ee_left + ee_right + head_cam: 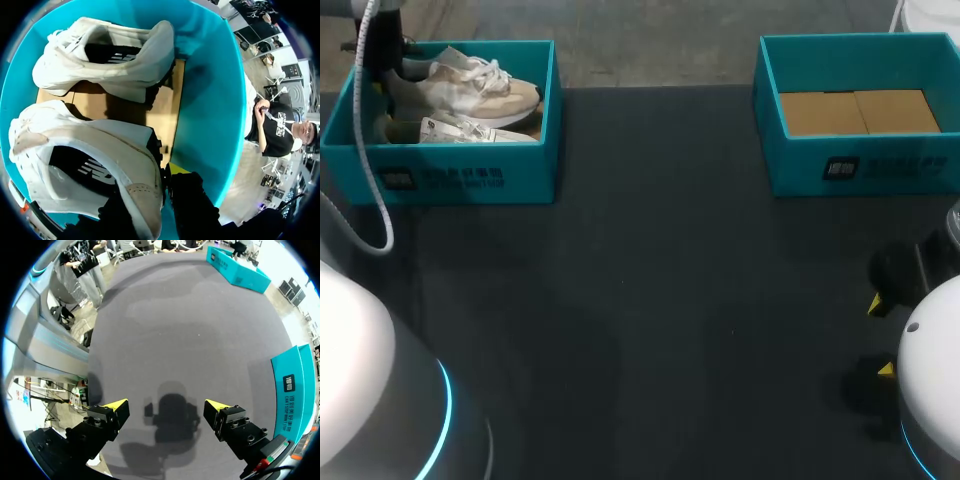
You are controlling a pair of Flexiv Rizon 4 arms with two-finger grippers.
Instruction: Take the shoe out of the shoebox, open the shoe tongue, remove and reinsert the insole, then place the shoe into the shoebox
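Two white shoes lie in the teal shoebox (460, 180) at the far left of the table. In the left wrist view my left gripper (150, 200) is shut on the heel of the nearer shoe (85, 150), its black fingers either side of the heel wall. The other shoe (105, 55) lies beyond it in the box. From above, my left arm (378, 40) comes down into the box at the heel end of the shoe (470, 85); its fingers are hidden there. My right gripper (167, 407) stands open above bare table at the near right (880, 337).
A second teal box (860, 165) with a brown cardboard floor stands at the far right. A white cable (365, 150) hangs from my left arm across the left box's front. The dark table (650, 300) stretches between the boxes.
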